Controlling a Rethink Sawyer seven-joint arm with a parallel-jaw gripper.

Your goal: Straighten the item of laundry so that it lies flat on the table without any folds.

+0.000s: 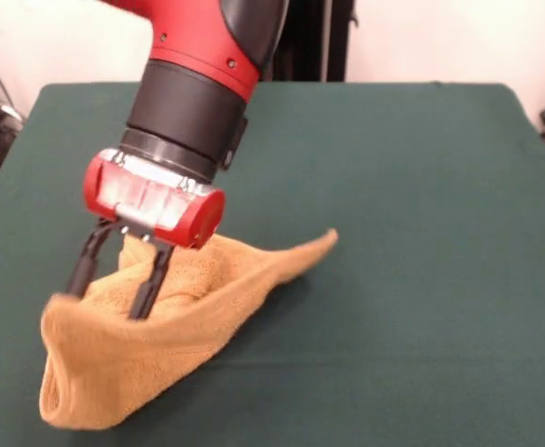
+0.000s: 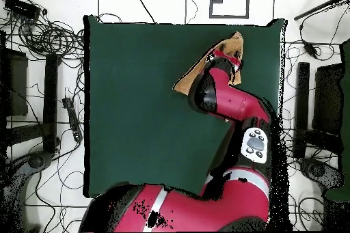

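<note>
The orange-tan towel (image 1: 197,321) lies crumpled on the dark green table (image 1: 402,186), near its front left in the front view. Its left part stands up in a raised fold, and one corner trails off to the right. My gripper (image 1: 114,300) is over that raised fold. Its two black fingers stand apart, with their tips at the fold's top edge. In the overhead view the towel (image 2: 193,74) shows near the table's (image 2: 137,107) far right corner, partly hidden under my arm's wrist.
Cables and stands lie on the floor around the table (image 2: 48,39). My red arm (image 2: 232,104) reaches over the table's right side in the overhead view.
</note>
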